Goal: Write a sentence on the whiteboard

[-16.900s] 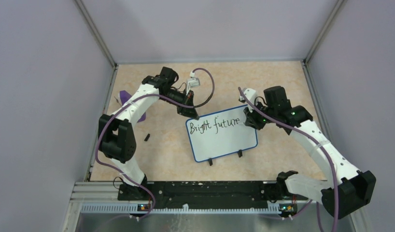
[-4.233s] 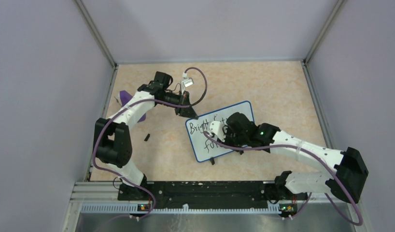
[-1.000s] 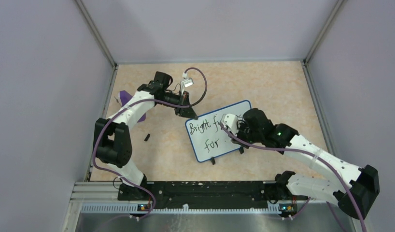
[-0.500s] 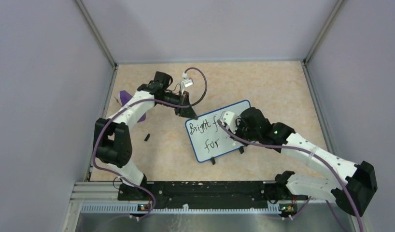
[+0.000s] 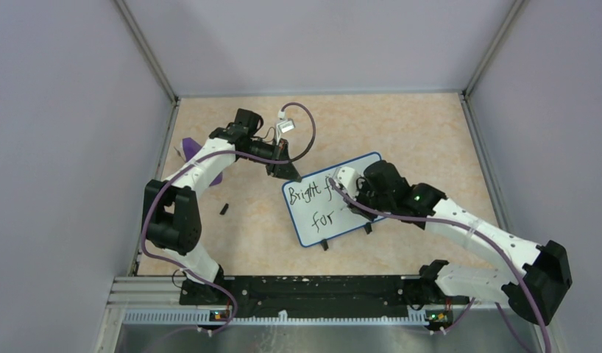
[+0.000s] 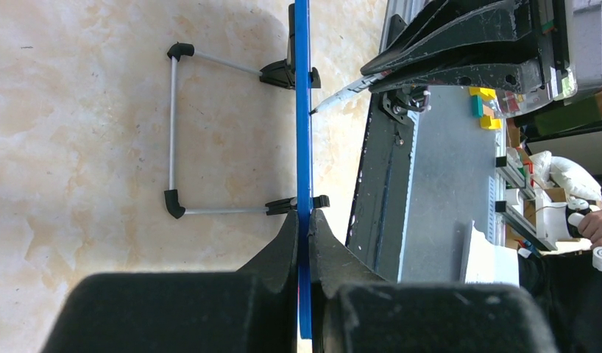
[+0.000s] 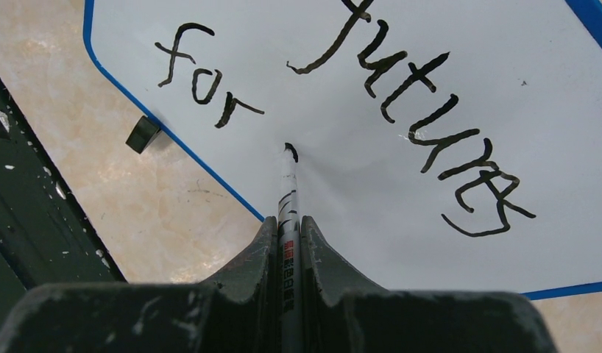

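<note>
The whiteboard (image 5: pixel 313 228) with a blue frame stands tilted on two black feet mid-table. Its black lettering (image 5: pixel 321 218) reads "Bright future" above "for"; in the right wrist view the lettering (image 7: pixel 430 125) shows close up. My left gripper (image 5: pixel 285 171) is shut on the board's top left edge, seen edge-on as a blue strip (image 6: pixel 303 147) between the jaws. My right gripper (image 5: pixel 355 204) is shut on a marker (image 7: pixel 289 213); its tip touches the board just right of "for", where a small mark begins. The marker tip also shows in the left wrist view (image 6: pixel 335 98).
A purple wedge-shaped piece (image 5: pixel 189 145) lies at the far left, partly behind my left arm. A small black cap (image 5: pixel 224 209) lies on the table left of the board. The board's wire stand (image 6: pixel 173 132) rests on the table behind it. Enclosure walls surround the table.
Over the last second my right gripper shifted slightly left and down along the board's second line, bringing the marker tip onto the board right of "for". The left gripper stayed still on the board.
</note>
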Robot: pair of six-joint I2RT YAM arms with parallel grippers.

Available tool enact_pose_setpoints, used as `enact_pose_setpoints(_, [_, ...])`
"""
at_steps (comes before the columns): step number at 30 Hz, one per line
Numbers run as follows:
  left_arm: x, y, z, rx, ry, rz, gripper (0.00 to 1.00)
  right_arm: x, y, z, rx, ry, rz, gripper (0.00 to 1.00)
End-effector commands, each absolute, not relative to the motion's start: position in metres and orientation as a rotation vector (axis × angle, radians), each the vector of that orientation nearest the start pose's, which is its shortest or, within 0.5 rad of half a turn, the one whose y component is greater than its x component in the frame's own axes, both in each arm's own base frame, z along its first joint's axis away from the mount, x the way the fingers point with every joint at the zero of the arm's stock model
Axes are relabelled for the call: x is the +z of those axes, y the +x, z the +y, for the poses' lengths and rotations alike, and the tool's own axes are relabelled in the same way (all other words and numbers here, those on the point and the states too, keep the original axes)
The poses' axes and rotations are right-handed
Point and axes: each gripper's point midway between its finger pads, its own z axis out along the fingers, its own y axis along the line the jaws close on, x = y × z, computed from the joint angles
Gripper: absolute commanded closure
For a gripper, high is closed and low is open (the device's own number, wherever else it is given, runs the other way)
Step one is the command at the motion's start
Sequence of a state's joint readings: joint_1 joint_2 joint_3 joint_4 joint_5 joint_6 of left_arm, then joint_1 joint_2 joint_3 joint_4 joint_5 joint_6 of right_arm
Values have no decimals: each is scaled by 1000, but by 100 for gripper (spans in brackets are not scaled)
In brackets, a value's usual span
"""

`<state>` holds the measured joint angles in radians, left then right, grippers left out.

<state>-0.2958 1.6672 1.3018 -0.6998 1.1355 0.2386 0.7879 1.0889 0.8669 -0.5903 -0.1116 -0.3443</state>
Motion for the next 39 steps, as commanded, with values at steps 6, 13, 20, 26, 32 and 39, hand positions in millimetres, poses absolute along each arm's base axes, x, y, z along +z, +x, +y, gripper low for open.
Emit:
enact_pose_setpoints(6, [176, 283, -239, -1383, 987, 2134, 100, 145, 204, 227, 366, -1396, 1945, 100])
enact_pose_setpoints(13, [175, 283, -239, -1379, 989, 2136, 100, 132, 196, 218, 343, -1446, 1974, 100])
enact_pose_setpoints(20, [175, 283, -239, -1382, 984, 2139, 100, 134, 194, 210, 316, -1447, 1976, 100])
enact_pose_setpoints(26, [175, 283, -239, -1380, 986, 2137, 100, 144, 207, 203, 258, -1364, 1983, 100])
enact_pose_setpoints(32, [175, 283, -239, -1379, 986, 2137, 100, 159, 219, 203, 248, -1275, 1974, 100])
enact_pose_setpoints(39, [174, 282, -238, -1378, 984, 2139, 100, 163, 220, 208, 276, -1262, 1966, 100])
